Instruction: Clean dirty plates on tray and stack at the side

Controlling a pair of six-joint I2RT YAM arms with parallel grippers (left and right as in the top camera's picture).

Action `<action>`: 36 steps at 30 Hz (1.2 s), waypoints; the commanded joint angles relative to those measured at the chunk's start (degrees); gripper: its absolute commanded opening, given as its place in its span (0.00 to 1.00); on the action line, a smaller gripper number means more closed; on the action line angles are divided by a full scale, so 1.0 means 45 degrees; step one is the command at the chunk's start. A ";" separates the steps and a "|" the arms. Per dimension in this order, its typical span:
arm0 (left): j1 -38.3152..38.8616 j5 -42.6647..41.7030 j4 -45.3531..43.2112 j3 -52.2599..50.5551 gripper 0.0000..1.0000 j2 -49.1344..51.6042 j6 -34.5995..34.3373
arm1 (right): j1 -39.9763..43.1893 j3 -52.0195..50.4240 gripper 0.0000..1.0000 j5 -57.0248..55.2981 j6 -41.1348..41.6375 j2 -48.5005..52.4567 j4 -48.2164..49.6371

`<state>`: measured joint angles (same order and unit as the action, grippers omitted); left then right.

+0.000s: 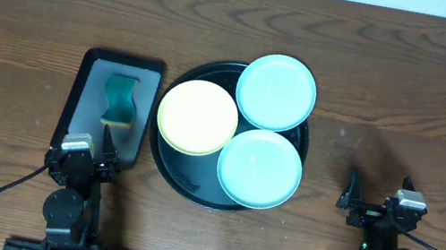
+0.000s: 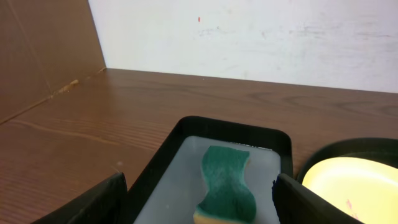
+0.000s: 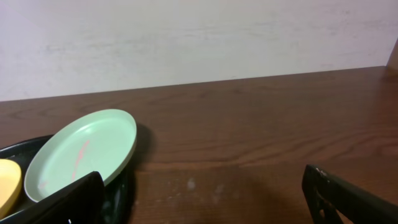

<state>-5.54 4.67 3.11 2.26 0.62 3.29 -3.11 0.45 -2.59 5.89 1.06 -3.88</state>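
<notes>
Plates (image 1: 259, 168): three small round plastic ones, one pale yellow (image 1: 197, 117), two pale mint (image 1: 276, 91), crowd touching on large round black tray (image 1: 169, 167) w/ raised rim. My L gripper (image 1: 85, 146) and R gripper (image 1: 376, 198) hang empty, jaws apart, either side.

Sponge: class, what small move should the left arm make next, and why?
Probably ease the left gripper forward and down over the sponge. Its jaws stand open and empty at the grey tray's near end, and the plates lie unstacked on the black tray.
</notes>
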 commanded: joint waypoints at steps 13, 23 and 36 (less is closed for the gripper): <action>-0.0073 0.0034 -0.0180 -0.0452 0.75 -0.0063 0.0209 | 0.0078 -0.0029 0.99 0.0219 0.0194 -0.0068 0.0097; -0.0063 -0.0175 0.0359 0.0520 0.75 0.0379 -0.0126 | 0.0078 0.0408 0.99 0.1209 0.0199 -0.0024 0.0981; -0.0063 -0.0476 0.4255 0.7766 0.75 0.6237 -0.1282 | 0.0087 0.6096 0.99 0.1719 0.0199 0.5935 0.0704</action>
<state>-5.54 4.19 19.53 28.77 22.17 0.78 -3.11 20.69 3.07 5.93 20.56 0.01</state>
